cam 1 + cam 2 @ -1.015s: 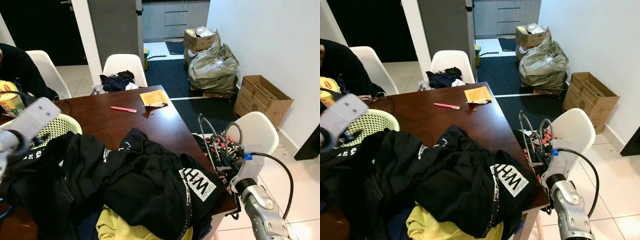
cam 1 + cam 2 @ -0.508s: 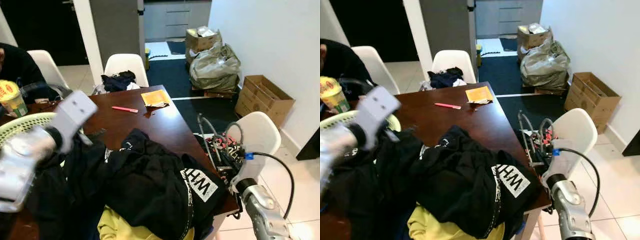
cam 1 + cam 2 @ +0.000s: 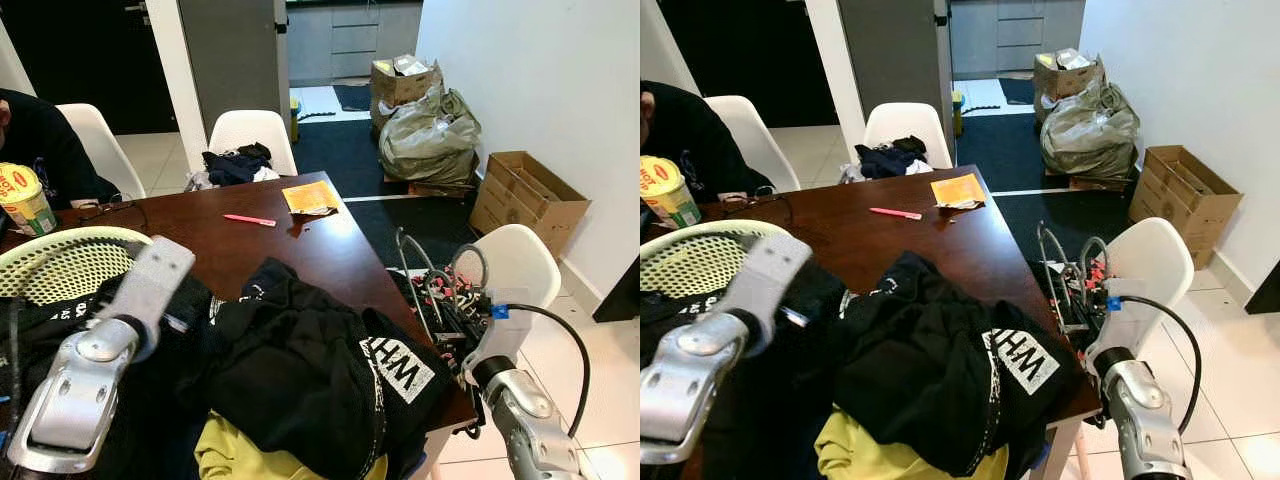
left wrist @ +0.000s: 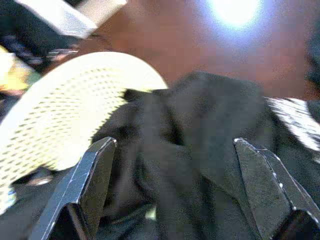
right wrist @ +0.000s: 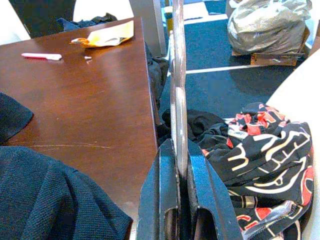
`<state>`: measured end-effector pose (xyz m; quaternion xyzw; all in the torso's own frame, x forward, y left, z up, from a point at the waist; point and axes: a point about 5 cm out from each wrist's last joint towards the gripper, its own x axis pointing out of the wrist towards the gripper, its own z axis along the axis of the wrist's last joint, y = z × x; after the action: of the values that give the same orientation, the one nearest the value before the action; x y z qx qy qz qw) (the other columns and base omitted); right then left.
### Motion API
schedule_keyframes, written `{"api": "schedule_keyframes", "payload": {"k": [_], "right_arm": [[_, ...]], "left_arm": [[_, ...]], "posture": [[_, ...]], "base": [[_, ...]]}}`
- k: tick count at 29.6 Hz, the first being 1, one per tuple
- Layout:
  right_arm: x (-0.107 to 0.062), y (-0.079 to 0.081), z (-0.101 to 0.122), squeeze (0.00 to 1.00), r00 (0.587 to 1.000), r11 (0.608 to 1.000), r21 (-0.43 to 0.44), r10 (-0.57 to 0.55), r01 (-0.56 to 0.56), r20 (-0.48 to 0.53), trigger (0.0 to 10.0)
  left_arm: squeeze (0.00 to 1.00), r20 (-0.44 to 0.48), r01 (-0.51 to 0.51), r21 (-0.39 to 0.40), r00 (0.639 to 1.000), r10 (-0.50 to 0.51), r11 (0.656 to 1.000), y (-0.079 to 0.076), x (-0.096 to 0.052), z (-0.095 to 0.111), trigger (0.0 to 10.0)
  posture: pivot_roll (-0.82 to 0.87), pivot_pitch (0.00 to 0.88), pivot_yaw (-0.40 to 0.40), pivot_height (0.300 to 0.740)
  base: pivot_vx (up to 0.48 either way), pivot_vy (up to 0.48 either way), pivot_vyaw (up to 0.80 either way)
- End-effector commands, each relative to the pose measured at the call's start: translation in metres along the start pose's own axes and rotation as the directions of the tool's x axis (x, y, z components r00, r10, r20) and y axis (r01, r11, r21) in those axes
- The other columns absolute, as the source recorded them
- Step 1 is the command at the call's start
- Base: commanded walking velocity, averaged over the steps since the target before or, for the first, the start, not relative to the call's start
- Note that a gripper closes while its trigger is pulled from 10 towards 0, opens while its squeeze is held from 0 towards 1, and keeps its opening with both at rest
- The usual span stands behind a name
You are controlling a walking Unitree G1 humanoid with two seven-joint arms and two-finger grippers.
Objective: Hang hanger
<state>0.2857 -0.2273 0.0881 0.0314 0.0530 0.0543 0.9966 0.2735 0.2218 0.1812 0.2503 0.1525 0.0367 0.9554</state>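
White wall [image 3: 540, 80], tiled floor [image 3: 590, 380], dark rug [image 3: 330, 150].

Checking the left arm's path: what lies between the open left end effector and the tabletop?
The heap of black clothes lies under the left end effector, beside the mesh basket, seen in the left wrist view.

The hanger [image 3: 428, 283] is a thin grey metal wire one, standing roughly upright just off the dark wooden table's [image 3: 300, 245] right edge, its loops rising above the black, red and white garment [image 5: 260, 150] heaped on the white chair [image 3: 520, 262] beside that table.
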Motion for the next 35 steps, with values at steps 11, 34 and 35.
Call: {"api": "schedule_keyframes", "payload": {"k": [11, 34, 35], "right_arm": [[0.002, 0.003, 0.0, 0.0, 1.0, 1.0, 0.011, 0.016, -0.016, -0.01, 10.0], [0.001, 0.003, 0.0, 0.0, 1.0, 1.0, 0.024, 0.011, -0.011, -0.009, 10.0], [0.001, 0.003, 0.0, 0.0, 1.0, 1.0, 0.024, 0.011, -0.011, -0.008, 10.0]], "left_arm": [[0.0, -0.038, -0.097, -0.096, 0.995, 0.093, 0.991, -0.012, 0.002, -0.008, 10.0], [0.0, -0.11, -0.064, -0.235, 0.993, 0.039, 0.97, -0.033, 0.006, -0.024, 0.0], [0.0, -0.11, -0.064, -0.235, 0.993, 0.038, 0.97, -0.033, 0.006, -0.024, 0.0]], "posture": [[0.0, 0.005, 0.026, 0.74], [0.01, 0.013, 0.028, 0.74], [0.01, 0.013, 0.028, 0.74]], "base": [[0.0, 0.0, 0.0], [0.0, 0.0, 0.0], [0.0, 0.0, 0.0]]}}
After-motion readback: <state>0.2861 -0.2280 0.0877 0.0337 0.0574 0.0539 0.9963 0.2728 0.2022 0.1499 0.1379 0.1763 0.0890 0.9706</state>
